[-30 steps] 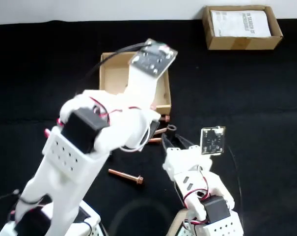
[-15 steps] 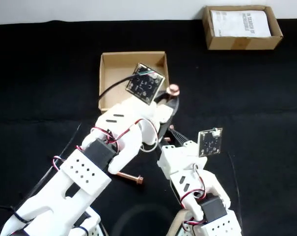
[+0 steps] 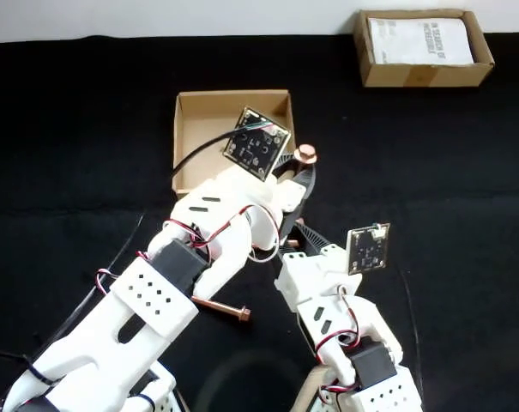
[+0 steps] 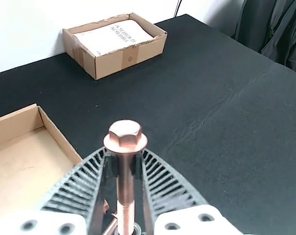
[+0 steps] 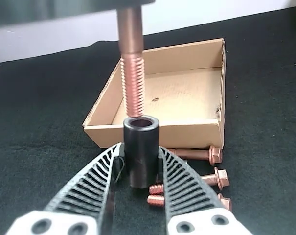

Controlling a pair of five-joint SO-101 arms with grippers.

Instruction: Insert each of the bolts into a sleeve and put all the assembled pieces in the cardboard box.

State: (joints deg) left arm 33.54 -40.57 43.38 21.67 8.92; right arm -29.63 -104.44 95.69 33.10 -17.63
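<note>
My left gripper (image 4: 124, 155) is clamped on the bolt (image 4: 125, 137), its threaded tip at the mouth of the sleeve (image 5: 141, 129) pinched in my right gripper (image 5: 140, 152). If it is off-centre, the threads could catch the rim and tilt the sleeve.

The text "IN SEARCH OF INCREDIBLE" can be read

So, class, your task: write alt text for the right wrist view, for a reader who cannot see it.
The right hand grips a black sleeve upright; a copper bolt hangs threaded end down from above, its tip at the sleeve's opening. Behind, an open cardboard box sits on the black table, loose bolts lying by its front wall.
</note>
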